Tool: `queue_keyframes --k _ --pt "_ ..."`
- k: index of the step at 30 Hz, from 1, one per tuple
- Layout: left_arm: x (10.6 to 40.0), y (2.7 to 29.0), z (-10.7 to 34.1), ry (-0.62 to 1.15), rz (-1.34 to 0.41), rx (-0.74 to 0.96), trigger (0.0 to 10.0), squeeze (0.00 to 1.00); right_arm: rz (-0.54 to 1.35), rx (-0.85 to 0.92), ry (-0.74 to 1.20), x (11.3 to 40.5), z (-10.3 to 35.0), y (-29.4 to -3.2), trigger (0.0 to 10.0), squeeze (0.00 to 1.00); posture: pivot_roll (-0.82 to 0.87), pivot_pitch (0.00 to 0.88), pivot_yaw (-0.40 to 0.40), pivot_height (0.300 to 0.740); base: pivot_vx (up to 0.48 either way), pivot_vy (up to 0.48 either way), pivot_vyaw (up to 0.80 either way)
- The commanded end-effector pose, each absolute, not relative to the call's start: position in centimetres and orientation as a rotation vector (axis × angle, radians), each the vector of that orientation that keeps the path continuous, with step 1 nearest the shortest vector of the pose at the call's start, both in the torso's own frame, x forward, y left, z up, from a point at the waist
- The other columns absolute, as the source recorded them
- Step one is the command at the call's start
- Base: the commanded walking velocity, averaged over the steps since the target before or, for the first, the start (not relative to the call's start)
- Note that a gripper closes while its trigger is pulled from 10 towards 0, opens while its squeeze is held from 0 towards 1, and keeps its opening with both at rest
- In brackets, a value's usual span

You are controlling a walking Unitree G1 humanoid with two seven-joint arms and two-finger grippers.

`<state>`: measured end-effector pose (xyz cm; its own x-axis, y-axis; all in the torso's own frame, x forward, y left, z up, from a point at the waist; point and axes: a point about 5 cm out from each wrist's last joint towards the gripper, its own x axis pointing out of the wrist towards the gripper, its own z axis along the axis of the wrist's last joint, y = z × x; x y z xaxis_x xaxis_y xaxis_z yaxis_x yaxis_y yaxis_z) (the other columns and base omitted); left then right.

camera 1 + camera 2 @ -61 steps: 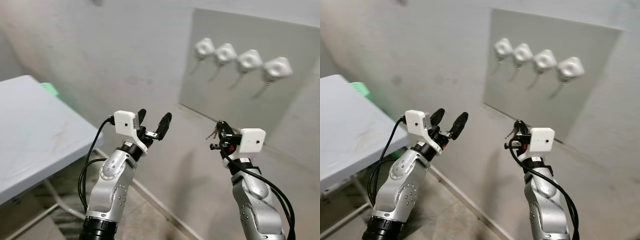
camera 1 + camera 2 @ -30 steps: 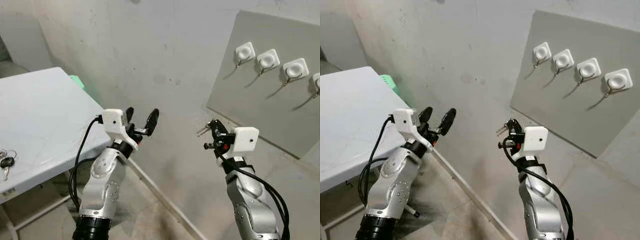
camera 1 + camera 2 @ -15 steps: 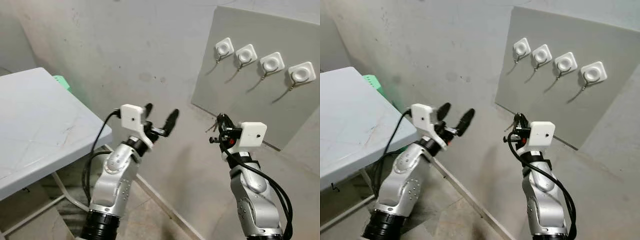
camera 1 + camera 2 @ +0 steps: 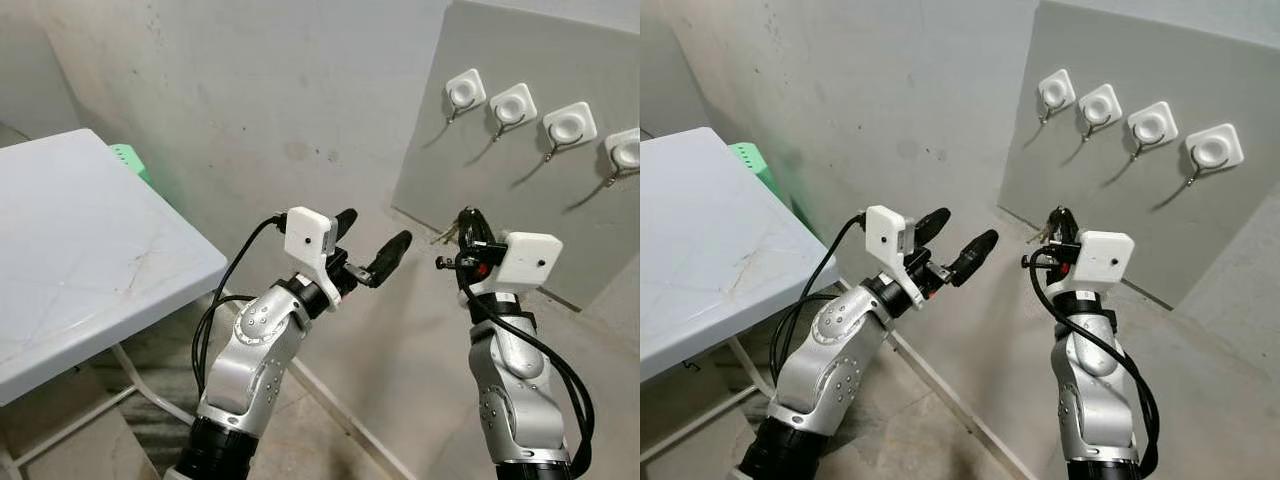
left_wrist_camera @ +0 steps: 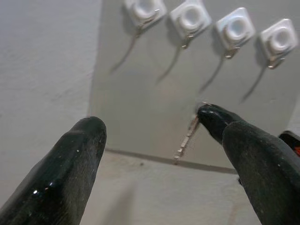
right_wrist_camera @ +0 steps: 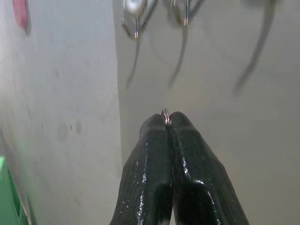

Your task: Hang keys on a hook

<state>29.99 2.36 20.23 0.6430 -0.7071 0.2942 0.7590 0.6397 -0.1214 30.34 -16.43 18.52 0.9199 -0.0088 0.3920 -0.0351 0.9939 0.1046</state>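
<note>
Four white hooks (image 4: pixel 512 103) sit in a row on a grey board (image 4: pixel 520 215) leaning against the wall. My right gripper (image 4: pixel 467 218) is raised below the leftmost hook (image 4: pixel 1057 90) and is shut on the ring of a bunch of keys (image 4: pixel 452 236), which dangles beside its fingers. In the right wrist view the ring (image 6: pixel 165 114) pokes out between the closed fingertips, under the hooks. My left gripper (image 4: pixel 373 228) is open and holds nothing, lifted to the left of the right one. The left wrist view looks past its fingers (image 5: pixel 70 164) at the hanging key (image 5: pixel 186 138).
A white table (image 4: pixel 80 260) stands at the left, with a green object (image 4: pixel 128 158) behind it by the wall. The concrete wall is right ahead, and bare floor lies below the board.
The whole view has shifted. My left arm has risen and stretched further right, toward the right gripper. The right gripper still holds the keys and sits a little higher, closer under the hooks.
</note>
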Motion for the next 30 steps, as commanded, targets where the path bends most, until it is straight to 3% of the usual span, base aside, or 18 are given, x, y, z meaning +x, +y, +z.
queue_keyframes --k 1,14,30 --pt "29.7 1.9 21.4 -0.264 -0.884 -0.238 10.0 0.0 0.023 0.138 -0.499 30.3 20.6 -16.4 10.0 0.0 -0.03 0.026 -0.02 0.74 0.0 0.0 0.0" --pt "29.8 2.6 22.4 -0.289 -0.863 -0.232 10.0 0.0 0.173 0.187 -0.574 31.8 23.2 -14.6 10.0 0.0 -0.02 0.025 -0.029 0.74 0.0 0.0 0.0" --pt "29.6 3.2 22.7 -0.294 -0.831 -0.246 10.0 0.0 0.21 0.239 -0.565 34.1 24.0 -15.0 10.0 0.0 0.01 0.019 -0.047 0.74 0.0 0.0 0.0"
